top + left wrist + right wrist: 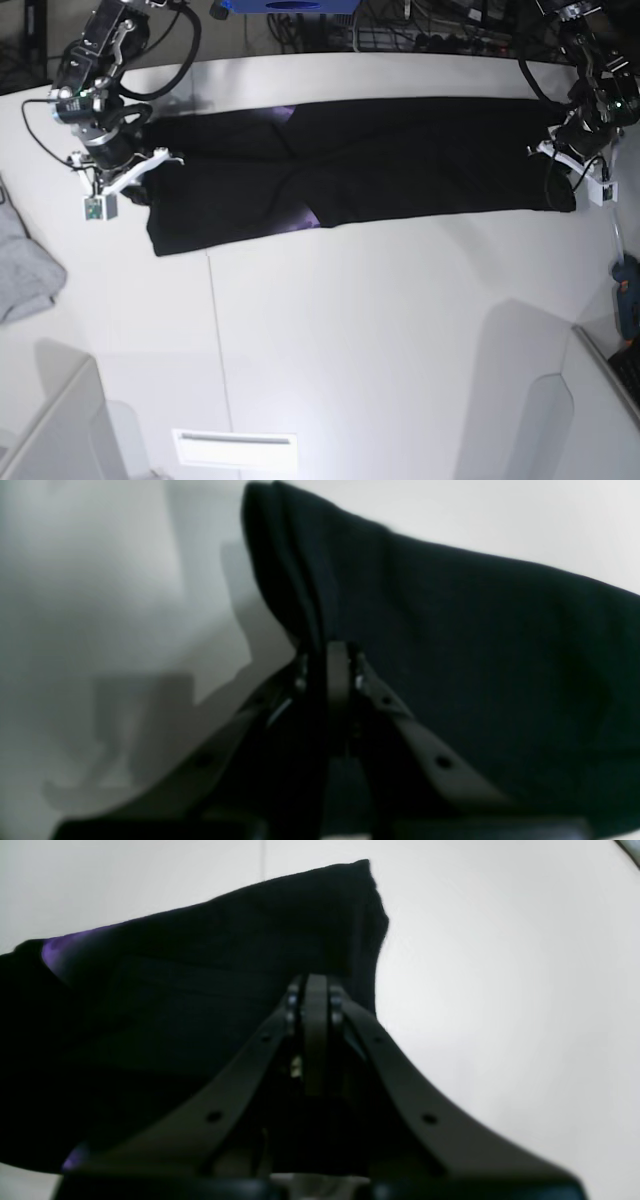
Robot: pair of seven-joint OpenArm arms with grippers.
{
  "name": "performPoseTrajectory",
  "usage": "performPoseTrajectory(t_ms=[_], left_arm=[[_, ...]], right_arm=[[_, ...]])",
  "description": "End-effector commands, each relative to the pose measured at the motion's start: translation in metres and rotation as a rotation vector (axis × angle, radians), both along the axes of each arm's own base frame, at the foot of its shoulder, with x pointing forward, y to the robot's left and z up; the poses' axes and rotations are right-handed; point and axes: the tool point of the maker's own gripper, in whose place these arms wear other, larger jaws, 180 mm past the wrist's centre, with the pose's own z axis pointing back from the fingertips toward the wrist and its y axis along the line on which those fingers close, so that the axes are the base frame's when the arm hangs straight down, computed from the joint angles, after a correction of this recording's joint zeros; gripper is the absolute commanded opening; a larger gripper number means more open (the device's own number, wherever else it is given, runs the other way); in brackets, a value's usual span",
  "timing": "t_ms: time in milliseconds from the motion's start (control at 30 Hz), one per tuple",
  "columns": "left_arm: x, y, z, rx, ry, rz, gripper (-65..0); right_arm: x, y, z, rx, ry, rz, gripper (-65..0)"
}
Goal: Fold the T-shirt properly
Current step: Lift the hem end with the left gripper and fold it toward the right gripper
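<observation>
The black T-shirt [380, 165] lies stretched in a long band across the far part of the white table [380, 330], with bits of purple print [305, 218] showing at its folds. My left gripper [562, 152] is shut on the shirt's right end; in the left wrist view the jaws [330, 647] pinch bunched black cloth [450, 630]. My right gripper [148, 165] is shut on the shirt's left end; in the right wrist view the jaws [315, 982] hold black cloth [200, 965] with a purple patch [55, 950].
A light grey garment [25, 265] lies at the table's left edge. A blue tool [628, 290] sits at the right edge. A blue object [290, 5] and cables stand behind the table. A white strip [235, 450] lies near the front edge.
</observation>
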Motion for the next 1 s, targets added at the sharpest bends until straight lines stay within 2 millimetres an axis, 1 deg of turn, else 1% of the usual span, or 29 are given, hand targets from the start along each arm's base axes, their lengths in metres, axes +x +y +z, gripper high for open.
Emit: performPoseTrajectory(t_ms=[0,67,133,233,367,567,700,733,867,967], left_arm=[[0.002,-0.008,0.006,0.015,-0.009,-0.043,-65.0],[-0.001,-0.029,0.006,0.013,-0.001,-0.111,-65.0],[-0.001,-0.048,0.004,-0.004,0.001,-0.159,-65.0],[0.001,-0.074,0.005,-0.047,-0.021,-0.182,-65.0],[0.003,-0.096,0.007,-0.087,-0.046,-0.194,-65.0],[0.005,-0.148,-0.002,-0.175,-0.035,-0.287,-65.0],[0.016,-0.172,-0.001,-0.230,-0.048,-0.278,-65.0],[0.015,-0.179,-0.002,-0.243,-0.044,-0.280,-65.0],[0.029,-0.206,0.004,-0.279,-0.064,-0.322,-65.0],[0.032,-0.228,0.006,-0.321,-0.074,-0.345,-65.0]], right_arm=[[0.008,0.002,0.012,0.003,-0.054,0.008,-65.0],[0.009,0.011,0.012,0.010,-0.053,0.033,-65.0],[0.010,0.014,0.012,0.012,-0.054,0.042,-65.0],[0.010,0.014,0.012,0.012,-0.054,0.042,-65.0],[0.010,0.013,0.012,0.012,-0.054,0.040,-65.0],[0.010,0.013,0.012,0.012,-0.054,0.039,-65.0],[0.010,0.013,0.012,0.013,-0.052,0.039,-65.0],[0.010,0.013,0.012,0.013,-0.052,0.039,-65.0],[0.010,0.013,0.012,0.013,-0.052,0.039,-65.0],[0.009,0.011,0.012,0.011,-0.052,0.034,-65.0]])
